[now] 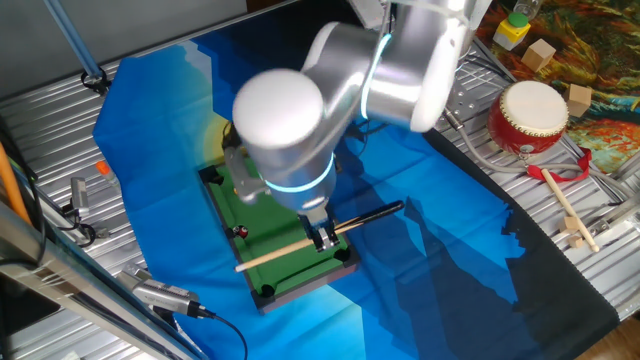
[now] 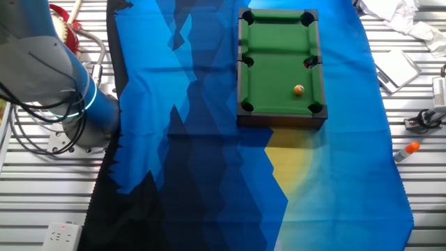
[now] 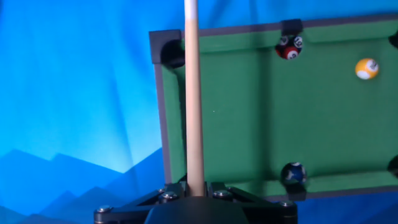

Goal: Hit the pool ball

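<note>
Pool ball [image 3: 367, 68] right of gripper [image 3: 195, 194].

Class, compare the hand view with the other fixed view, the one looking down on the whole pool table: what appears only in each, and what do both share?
Only the hand view shows the wooden cue stick clamped in the gripper, a red ball with a dark ball touching it at a side pocket, and a dark blue ball.

Only the other fixed view shows all six pockets, the arm's base, and a marker.

Both show the orange-yellow pool ball on the green pool table over blue cloth.
</note>
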Controlling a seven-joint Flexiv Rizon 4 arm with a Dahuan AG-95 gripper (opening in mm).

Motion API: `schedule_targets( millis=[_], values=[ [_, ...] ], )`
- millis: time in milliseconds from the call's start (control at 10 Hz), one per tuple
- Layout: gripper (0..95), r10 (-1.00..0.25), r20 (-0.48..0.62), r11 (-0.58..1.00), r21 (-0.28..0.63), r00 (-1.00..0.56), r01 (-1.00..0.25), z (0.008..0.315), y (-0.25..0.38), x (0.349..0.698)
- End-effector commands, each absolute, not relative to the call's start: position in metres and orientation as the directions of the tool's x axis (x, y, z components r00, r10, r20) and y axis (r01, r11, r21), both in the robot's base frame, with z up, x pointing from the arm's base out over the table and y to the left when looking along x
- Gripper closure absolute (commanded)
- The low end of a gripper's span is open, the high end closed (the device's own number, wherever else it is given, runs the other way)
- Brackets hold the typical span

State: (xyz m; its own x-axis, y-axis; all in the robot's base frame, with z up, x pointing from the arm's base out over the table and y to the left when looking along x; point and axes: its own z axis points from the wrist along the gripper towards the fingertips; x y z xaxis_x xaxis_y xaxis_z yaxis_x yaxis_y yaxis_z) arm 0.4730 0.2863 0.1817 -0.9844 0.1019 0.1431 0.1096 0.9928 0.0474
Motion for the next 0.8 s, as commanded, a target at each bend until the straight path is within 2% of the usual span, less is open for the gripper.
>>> schedule_targets(
  millis=[100,200,300,800],
  values=[
    [95.0,-0.331,0.142,0.944,0.052,-0.933,-0.327,0.1813,0.288,0.4744],
    [95.0,-0.427,0.113,0.904,0.056,-0.897,-0.423,0.1813,0.288,0.4744],
    [95.0,-0.451,0.104,0.892,0.056,-0.886,-0.448,0.1813,0.288,0.4744],
    [95.0,-0.455,0.097,0.891,0.052,-0.885,-0.452,0.1813,0.288,0.4744]
  ],
)
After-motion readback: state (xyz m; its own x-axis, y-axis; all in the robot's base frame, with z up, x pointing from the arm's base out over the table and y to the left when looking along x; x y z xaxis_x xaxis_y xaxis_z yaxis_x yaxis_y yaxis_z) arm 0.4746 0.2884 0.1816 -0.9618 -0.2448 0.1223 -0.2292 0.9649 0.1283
